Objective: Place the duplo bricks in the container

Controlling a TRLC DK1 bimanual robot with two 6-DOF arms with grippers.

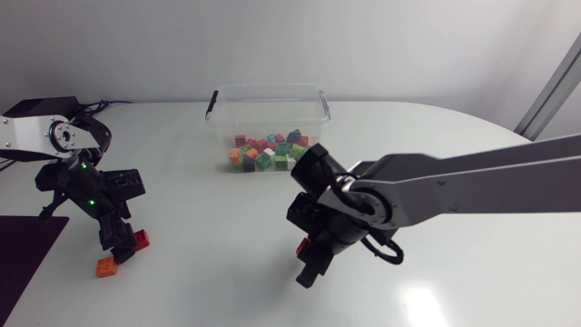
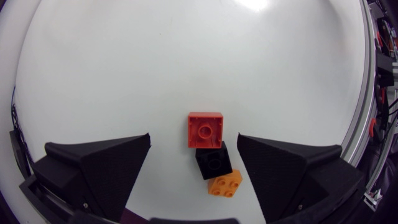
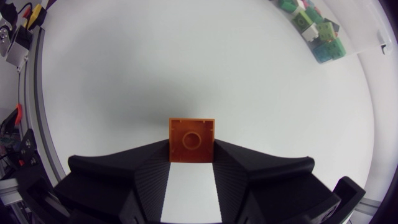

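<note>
I get bright overhead light: glare patches on the worktop (image 1: 425, 304), soft shadow ahead of the right claw (image 3: 191, 152), wrist-view edges bowed.

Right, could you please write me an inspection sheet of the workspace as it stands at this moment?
Surface: white table, glossy.
Job's things: clear container holding many coloured bricks; a red brick, black brick and orange brick lie close together on the table.
Clutter: a dark mat, seemingly at the table's near-left corner.
Grippers: left claw open, with those three bricks between its fingers; right claw shut on an orange-red brick, well short of the container.
Cables: black cable looped beside the right claw.
Surroundings: white wall behind the table, grey metal post at the right.
</note>
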